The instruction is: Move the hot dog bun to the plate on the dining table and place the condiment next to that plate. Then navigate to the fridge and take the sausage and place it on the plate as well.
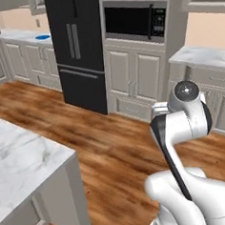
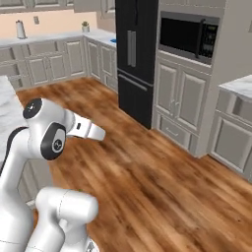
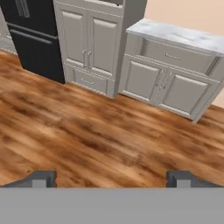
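Navigation looks underway: the black fridge (image 1: 76, 50) is standing shut across the wood floor (image 3: 87, 140) from the dining table (image 1: 23, 164), while the gripper (image 3: 111, 179) is facing it spread wide and carrying nothing; fetching the sausage is apparently remaining.

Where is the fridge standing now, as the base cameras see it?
The fridge stands closed against the far wall, upper left of centre in the left base view, directly left of the cabinet column holding the microwave.

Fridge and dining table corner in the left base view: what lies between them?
Bare wood floor only; nothing stands between the black fridge and the marble dining table, as the left base view shows.
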Motion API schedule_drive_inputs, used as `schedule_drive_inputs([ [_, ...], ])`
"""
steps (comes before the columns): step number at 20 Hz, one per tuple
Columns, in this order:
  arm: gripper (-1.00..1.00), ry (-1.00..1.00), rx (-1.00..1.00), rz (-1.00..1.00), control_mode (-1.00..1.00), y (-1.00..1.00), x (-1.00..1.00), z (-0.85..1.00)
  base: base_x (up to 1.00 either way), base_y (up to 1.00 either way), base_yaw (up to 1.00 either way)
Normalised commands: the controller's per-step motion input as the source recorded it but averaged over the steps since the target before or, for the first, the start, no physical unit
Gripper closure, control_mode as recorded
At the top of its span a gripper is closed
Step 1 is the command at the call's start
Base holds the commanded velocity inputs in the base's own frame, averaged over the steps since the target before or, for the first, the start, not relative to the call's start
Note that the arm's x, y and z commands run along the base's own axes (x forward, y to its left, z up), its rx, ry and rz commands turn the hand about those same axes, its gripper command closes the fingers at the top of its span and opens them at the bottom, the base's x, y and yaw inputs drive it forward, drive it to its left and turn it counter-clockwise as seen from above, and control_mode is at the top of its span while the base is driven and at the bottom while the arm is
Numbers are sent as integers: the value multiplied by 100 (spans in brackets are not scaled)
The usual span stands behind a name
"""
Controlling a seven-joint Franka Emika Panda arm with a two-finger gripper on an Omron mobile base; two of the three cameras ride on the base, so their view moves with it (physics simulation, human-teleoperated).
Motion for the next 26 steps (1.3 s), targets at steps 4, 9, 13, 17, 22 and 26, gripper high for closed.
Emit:
schedule_drive_inputs([
  [4, -100, 0, 0, 0, 100, 0, 0, 0, 100, -73, 17],
  [9, -100, 0, 0, 0, 100, 0, 0, 0, 100, -23, 39],
  [13, -100, 0, 0, 0, 100, 0, 0, 0, 100, -6, 50],
  [17, -100, 0, 0, 0, 100, 0, 0, 0, 100, -42, 35],
  [22, -100, 0, 0, 0, 100, 0, 0, 0, 100, -56, 25],
  [26, -100, 0, 0, 0, 100, 0, 0, 0, 100, -26, 12],
])
